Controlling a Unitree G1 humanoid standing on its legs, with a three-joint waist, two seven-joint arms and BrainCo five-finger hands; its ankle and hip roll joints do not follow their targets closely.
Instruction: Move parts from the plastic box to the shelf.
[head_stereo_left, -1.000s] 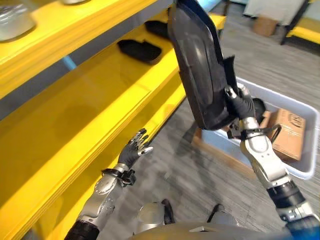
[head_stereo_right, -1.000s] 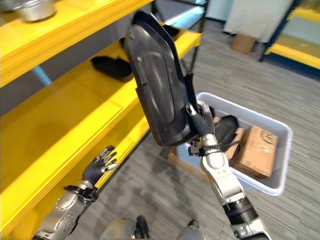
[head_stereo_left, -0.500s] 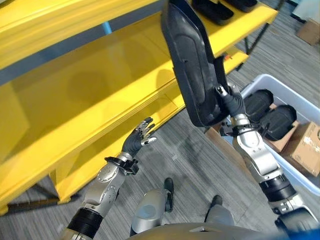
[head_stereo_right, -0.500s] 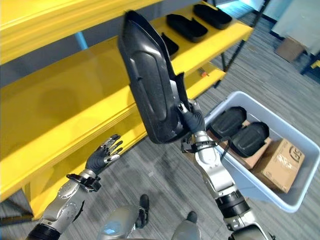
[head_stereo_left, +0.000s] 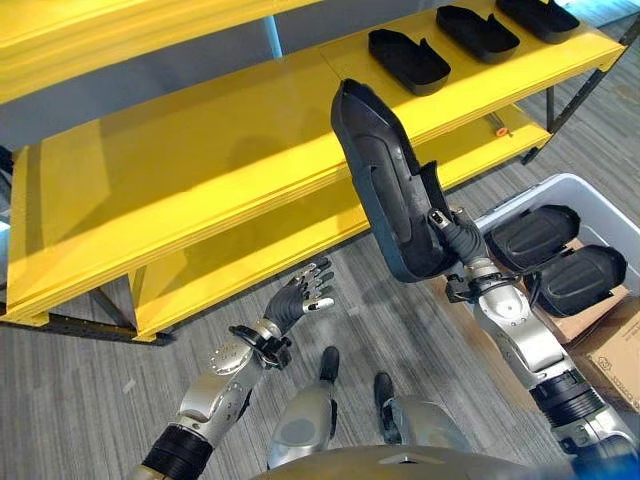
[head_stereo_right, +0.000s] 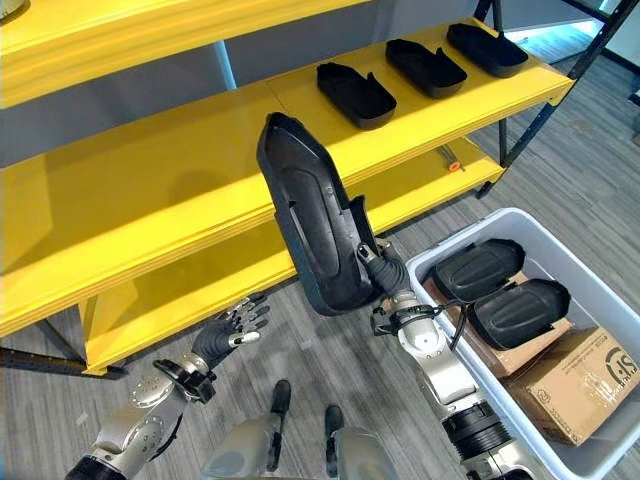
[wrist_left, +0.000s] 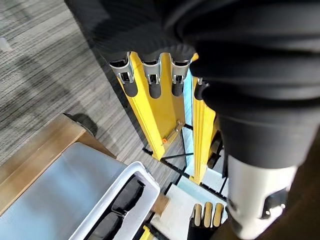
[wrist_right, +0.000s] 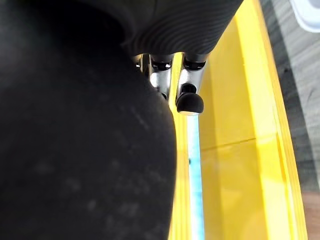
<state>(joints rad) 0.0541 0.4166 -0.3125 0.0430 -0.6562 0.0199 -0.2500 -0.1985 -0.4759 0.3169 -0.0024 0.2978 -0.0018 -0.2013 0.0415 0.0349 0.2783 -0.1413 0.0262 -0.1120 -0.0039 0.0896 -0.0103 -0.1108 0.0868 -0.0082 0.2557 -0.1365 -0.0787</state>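
Note:
My right hand (head_stereo_left: 456, 236) is shut on the lower end of a large black moulded part (head_stereo_left: 385, 180), which it holds upright in front of the yellow shelf (head_stereo_left: 200, 150). In the right wrist view the part (wrist_right: 75, 150) lies against my fingers (wrist_right: 190, 97). To the right, on the floor, stands the grey plastic box (head_stereo_right: 455, 238) with two more black parts (head_stereo_right: 475, 268) in it. Three smaller black parts (head_stereo_right: 355, 90) lie in a row on the shelf's right end. My left hand (head_stereo_left: 305, 300) hangs open, low before the bottom shelf board, with straight fingers (wrist_left: 150, 82).
A cardboard carton (head_stereo_right: 580, 385) lies in the box beside the parts. The shelf's dark steel leg (head_stereo_right: 530, 110) stands at its right end. The left and middle stretch of the shelf board (head_stereo_right: 150, 180) is bare yellow.
The whole picture has shifted, so the camera moved; more of the shelf and the box now shows. My right hand still holds the part upright. My left hand stays open.

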